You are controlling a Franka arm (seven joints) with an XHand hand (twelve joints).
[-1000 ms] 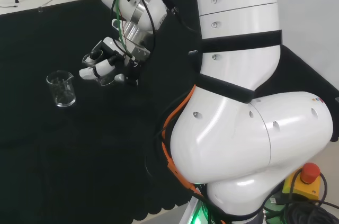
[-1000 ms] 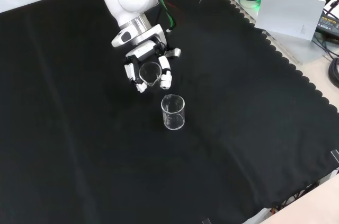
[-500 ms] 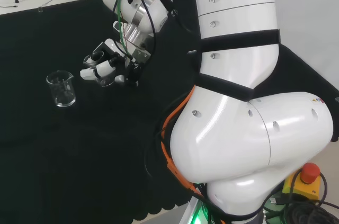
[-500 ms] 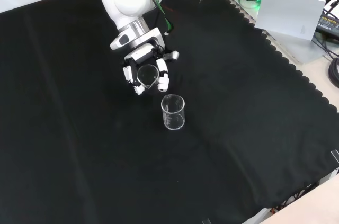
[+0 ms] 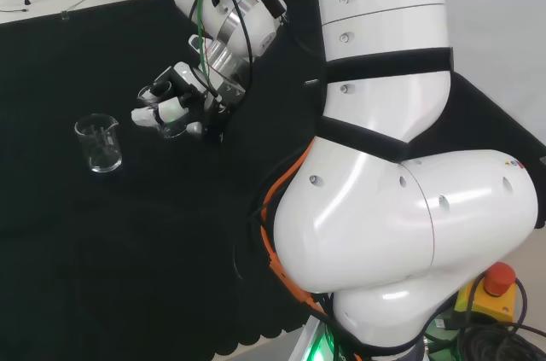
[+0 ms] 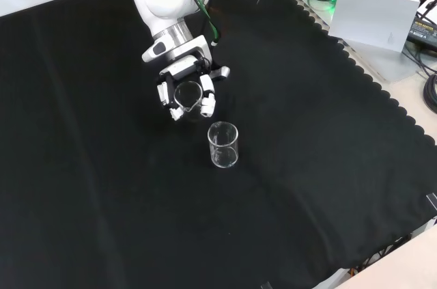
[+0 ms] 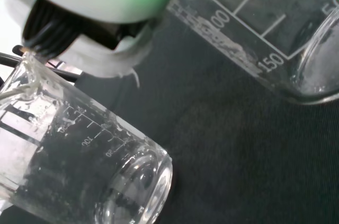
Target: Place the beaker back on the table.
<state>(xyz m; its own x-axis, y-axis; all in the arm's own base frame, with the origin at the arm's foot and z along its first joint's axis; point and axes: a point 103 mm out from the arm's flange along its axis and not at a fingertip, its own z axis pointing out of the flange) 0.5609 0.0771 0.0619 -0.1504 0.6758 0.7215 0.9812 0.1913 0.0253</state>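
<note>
My hand [image 5: 175, 98] [image 6: 179, 70] has its fingers curled round a small clear beaker [image 6: 188, 95] [image 5: 174, 127], held mouth-up close above the black cloth. A second, taller clear beaker [image 5: 99, 144] [image 6: 223, 144] stands upright on the cloth, apart from the hand: to its left in the head view, just below it in the front view. In the wrist view, two clear graduated beakers show close up, one [image 7: 265, 28] near the blurred white finger [image 7: 90, 7] and another [image 7: 79, 176] past it.
The arm's white links [image 5: 384, 165] stand at the right of the head view. The cloth's scalloped edge [image 6: 355, 63] runs along the right in the front view, with a grey box [image 6: 372, 19] and cables beyond it.
The hand with the small beaker has barely moved. The standing beaker has not moved.
</note>
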